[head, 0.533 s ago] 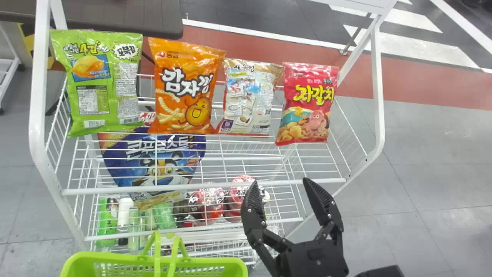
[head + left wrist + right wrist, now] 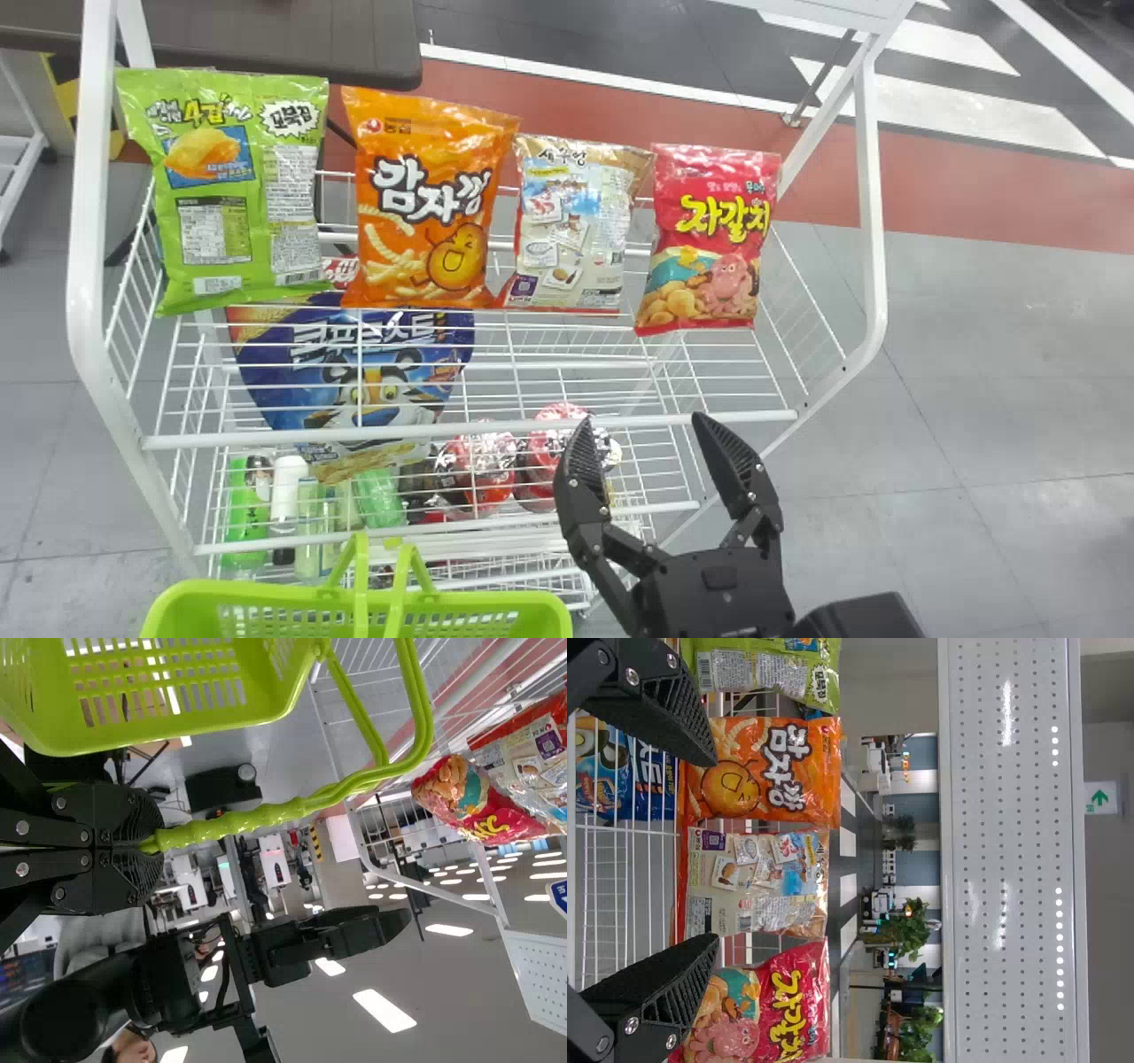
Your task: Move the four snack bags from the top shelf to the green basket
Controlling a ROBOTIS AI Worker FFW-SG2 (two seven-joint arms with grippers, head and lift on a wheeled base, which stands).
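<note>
Head view: four snack bags point(image 2: 421, 204), ten to two o'clock; green basket point(image 2: 496, 604), seven o'clock.
Right gripper point(image 2: 640, 424), five o'clock, fingers apart; left gripper point(image 2: 151, 843), apparently clamped on the basket handle point(image 2: 248, 820).

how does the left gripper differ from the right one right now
The left gripper is shut on the handle of the green basket; the right gripper is open and holds nothing. The left gripper is at the basket; the right gripper faces the snack bags. Both are black, with two fingers.
</note>
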